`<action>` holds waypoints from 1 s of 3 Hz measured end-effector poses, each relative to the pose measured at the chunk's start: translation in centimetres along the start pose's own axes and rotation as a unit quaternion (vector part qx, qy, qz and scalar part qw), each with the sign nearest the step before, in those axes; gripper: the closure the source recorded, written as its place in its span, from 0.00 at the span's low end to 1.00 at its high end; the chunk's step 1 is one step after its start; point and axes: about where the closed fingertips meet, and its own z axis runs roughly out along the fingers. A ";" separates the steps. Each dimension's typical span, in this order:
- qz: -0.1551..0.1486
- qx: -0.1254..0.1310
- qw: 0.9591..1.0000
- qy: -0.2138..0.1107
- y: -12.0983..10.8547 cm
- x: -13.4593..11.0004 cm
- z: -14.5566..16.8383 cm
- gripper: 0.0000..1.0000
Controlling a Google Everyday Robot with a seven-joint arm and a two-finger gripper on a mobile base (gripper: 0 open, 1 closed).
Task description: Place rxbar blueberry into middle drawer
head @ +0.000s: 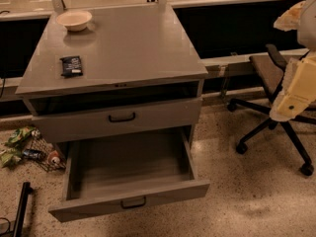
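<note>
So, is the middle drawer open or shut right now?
Open: the middle drawer is pulled out, its floor showing. The gripper hangs at the right edge, away from the cabinet.

The end effector (290, 19) at the upper right edge is cut off by the frame. Label print on the rxbar blueberry (71, 65) is too small to read. The middle drawer (148, 116), open, shows its interior. The arm (296, 85) covers part of the chair (264, 68).

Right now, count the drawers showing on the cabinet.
2: the upper drawer just under the countertop; the middle drawer, pulled open below it. A third may be hidden beneath. The gripper hangs at the right edge.
</note>
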 end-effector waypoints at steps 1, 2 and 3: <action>0.000 0.000 1.000 0.000 0.0 0.0 0.0 0.00; 0.002 -0.010 0.999 -0.040 -0.7 -1.8 2.0 0.00; 0.000 -0.036 0.986 -0.164 -3.5 -6.8 8.6 0.00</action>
